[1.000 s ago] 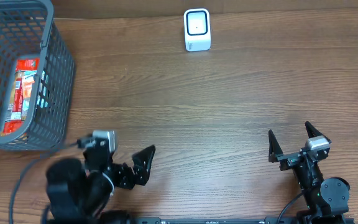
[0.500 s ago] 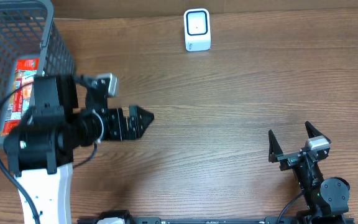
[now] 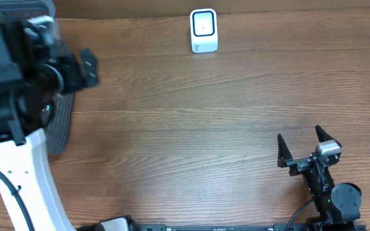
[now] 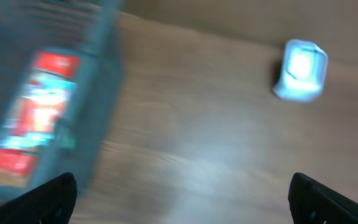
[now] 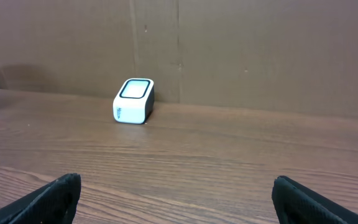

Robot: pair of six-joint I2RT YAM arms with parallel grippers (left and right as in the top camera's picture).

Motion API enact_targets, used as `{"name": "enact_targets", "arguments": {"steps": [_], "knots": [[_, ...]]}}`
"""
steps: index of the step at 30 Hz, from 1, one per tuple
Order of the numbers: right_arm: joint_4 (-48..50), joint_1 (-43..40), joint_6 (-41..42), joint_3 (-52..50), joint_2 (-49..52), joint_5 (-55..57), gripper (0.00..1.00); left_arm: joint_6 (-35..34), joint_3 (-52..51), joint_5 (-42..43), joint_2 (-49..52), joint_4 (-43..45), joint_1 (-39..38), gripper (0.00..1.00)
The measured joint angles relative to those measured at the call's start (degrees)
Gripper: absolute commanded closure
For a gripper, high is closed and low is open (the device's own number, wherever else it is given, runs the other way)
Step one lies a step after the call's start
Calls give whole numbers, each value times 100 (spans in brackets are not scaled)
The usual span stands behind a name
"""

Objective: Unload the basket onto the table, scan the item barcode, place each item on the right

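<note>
The item, a red and white snack packet [image 4: 35, 118], lies inside the grey mesh basket [image 4: 98, 124]; the left wrist view shows it blurred. From overhead, my raised left arm hides the packet. My left gripper [image 3: 88, 68] hovers open and empty by the basket's right rim [image 3: 61, 122], its fingertips [image 4: 56, 194] wide apart. The white barcode scanner [image 3: 203, 30] stands at the table's far edge, and appears in both wrist views [image 4: 300, 70] [image 5: 133, 101]. My right gripper [image 3: 299, 138] rests open and empty near the front right.
Brown cardboard walls [image 5: 241, 50] close off the back of the wooden table [image 3: 204, 128]. The left arm's white link [image 3: 24, 173] crosses the front left corner.
My left arm has risen from the front of the table and swung back and left until it is over the basket, gripper still open. The right arm has not moved.
</note>
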Motion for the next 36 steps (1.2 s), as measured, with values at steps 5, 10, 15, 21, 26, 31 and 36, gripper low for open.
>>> {"name": "enact_targets", "arguments": {"steps": [5, 10, 15, 21, 26, 31, 36], "knots": [[0, 2, -2, 0, 0, -4, 0, -13, 37, -234, 350, 487, 863, 0], [2, 2, -2, 0, 0, -2, 0, -13, 37, -275, 850, 883, 1788, 0], [4, 2, -2, 0, 2, 0, 0, -11, 37, -184, 1281, 1040, 2601, 0], [2, 2, -2, 0, 2, -2, 0, 317, 42, 129, 1910, 1161, 3158, 0], [4, 2, -2, 0, 2, -2, 0, 866, 42, 579, 2570, 1191, 3161, 0], [4, 2, -2, 0, 0, -2, 0, 1416, 42, 1200, 3285, 1185, 3150, 0], [2, 2, -2, 0, 2, -2, 0, 1606, 44, 1453, 3722, 1161, 3136, 0]]}}
